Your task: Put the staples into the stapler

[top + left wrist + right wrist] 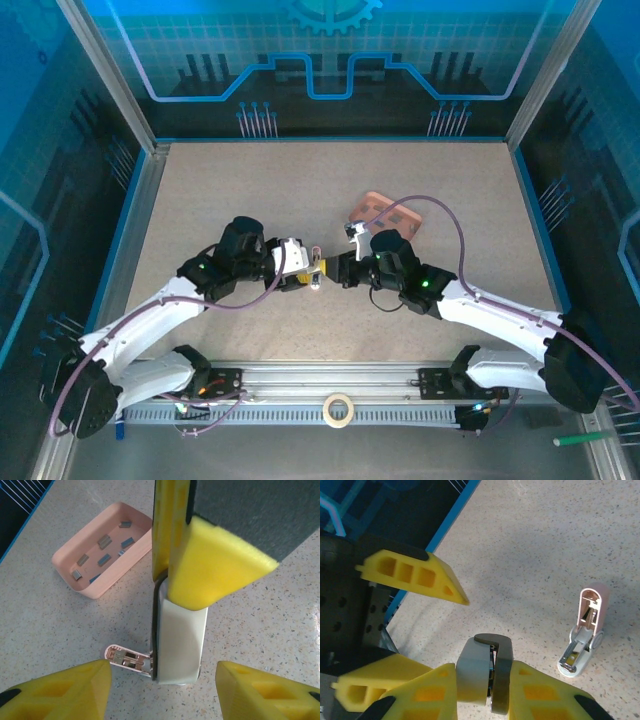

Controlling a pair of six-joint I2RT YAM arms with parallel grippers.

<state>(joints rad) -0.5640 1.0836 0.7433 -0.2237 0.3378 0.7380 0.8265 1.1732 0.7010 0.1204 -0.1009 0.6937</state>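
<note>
My right fingers (540, 690) are clamped on the grey stapler (480, 672), one foam pad on each flat side, holding it on end over the desk (545, 540). My left fingers (65, 690) stand apart on either side of it and touch nothing. I judge this stapler to be light, hard plastic with a smooth, rounded shell. It is stiff enough to squeeze, but it could slide or twist in soft foam, so the broad sides near the middle seem the safest place to hold it. A pink stapler (584, 632) lies on the desk nearby, hinged open with its metal channel showing. I cannot tell which of the two is meant to be filled. The staples (104, 543) are loose in the shallow pink tray (70, 580), just beyond where my hands meet. They are small dark strips lying flat and scattered, none of them touching my fingers. I expect them to weigh almost nothing and to be rigid and slick, and a strip may snap if it is bent. My pads are far wider than any strip, so I would pinch one across its narrow width with the fingertips, choosing one that lies away from the tray wall.
</note>
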